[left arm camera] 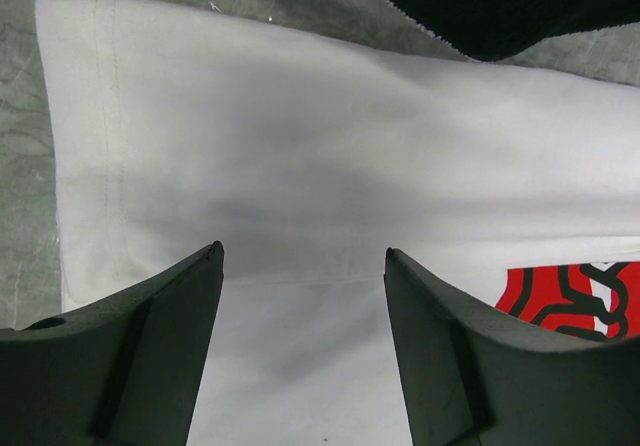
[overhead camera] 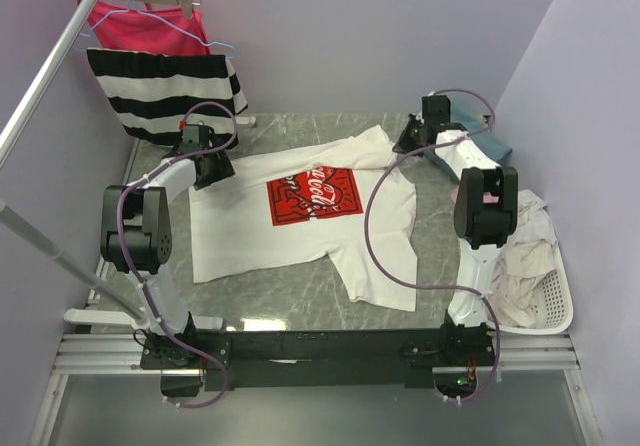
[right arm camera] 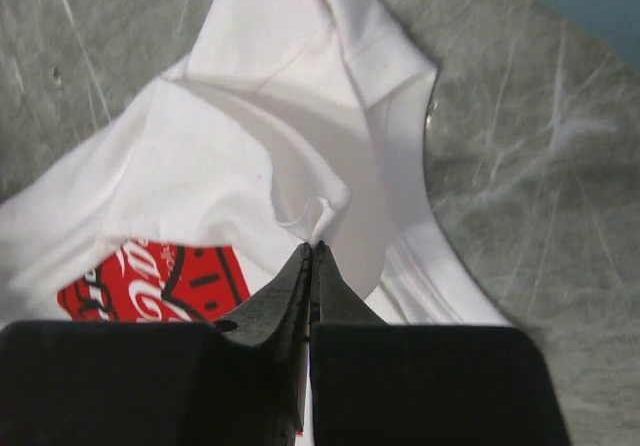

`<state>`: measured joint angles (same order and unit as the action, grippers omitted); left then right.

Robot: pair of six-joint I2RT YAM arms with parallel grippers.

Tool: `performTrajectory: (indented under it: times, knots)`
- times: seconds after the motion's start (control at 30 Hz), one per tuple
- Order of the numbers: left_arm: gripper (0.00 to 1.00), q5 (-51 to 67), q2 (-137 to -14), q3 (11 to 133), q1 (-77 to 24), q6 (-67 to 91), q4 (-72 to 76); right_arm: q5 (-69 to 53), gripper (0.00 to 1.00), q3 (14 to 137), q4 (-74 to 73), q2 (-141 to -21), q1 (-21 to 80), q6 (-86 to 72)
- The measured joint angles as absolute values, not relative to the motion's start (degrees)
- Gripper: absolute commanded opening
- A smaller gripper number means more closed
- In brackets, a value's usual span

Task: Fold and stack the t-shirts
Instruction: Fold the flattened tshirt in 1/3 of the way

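Near right edge of the counter [overhead camera: 270,296]: basket [overhead camera: 560,318] with a heap of pale tees [overhead camera: 525,251], not yet folded. Centre of the counter: white t-shirt [overhead camera: 300,236] lies spread flat, red logo [overhead camera: 312,195] facing up, one sleeve trailing toward the near edge. Toward the far left corner, our left gripper [left arm camera: 302,251] hangs over the shirt's hemmed edge, jaws wide, nothing held. Toward the far right corner, our right gripper [right arm camera: 312,246] is pinched tight on a raised fold of the same shirt. Teal tee [overhead camera: 492,138] sits at the far right corner. Striped garment [overhead camera: 165,96] and red-pink garment [overhead camera: 140,26] hang beyond the far left corner; not ours. We judge the cloth light, limp and prone to bunching, so we take it at hems and seams, both sides together.
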<state>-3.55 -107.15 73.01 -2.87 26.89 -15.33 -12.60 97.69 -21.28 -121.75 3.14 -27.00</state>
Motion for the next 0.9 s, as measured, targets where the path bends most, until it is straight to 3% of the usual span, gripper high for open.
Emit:
performTrajectory:
  times: [0.1, 0.2, 0.33, 0.47, 0.57, 0.7, 0.9]
  knots:
    - [0.7, -3.1, -107.3, 73.0, -2.9, 26.9, -15.3, -14.9, 0.0, 95.1, -21.7, -120.2, 3.6, -25.3]
    - [0.7, -2.8, -107.8, 73.0, -2.9, 26.9, -15.5, -15.2, 0.18, 90.7, -22.5, -118.7, 4.9, -23.7]
    - [0.7, -2.8, -108.4, 73.1, -2.9, 26.8, -15.6, -14.0, 0.29, 80.4, -25.6, -114.9, 7.8, -22.7]
    - [0.7, -2.7, -109.5, 73.4, -2.9, 26.8, -15.7, -10.5, 0.55, 72.6, -27.7, -109.1, 9.8, -23.7]
    - [0.7, -2.4, -110.1, 73.5, -2.9, 26.8, -15.8, -7.4, 0.58, 71.0, -28.3, -103.5, 9.7, -24.3]
    - [0.7, -1.9, -110.4, 73.6, -2.9, 26.8, -15.8, -6.5, 0.58, 79.8, -27.7, -104.7, 9.6, -24.0]
    - [0.7, -1.5, -110.4, 73.6, -3.1, 26.8, -15.8, -10.4, 0.58, 104.3, -24.9, -121.4, 9.5, -23.0]
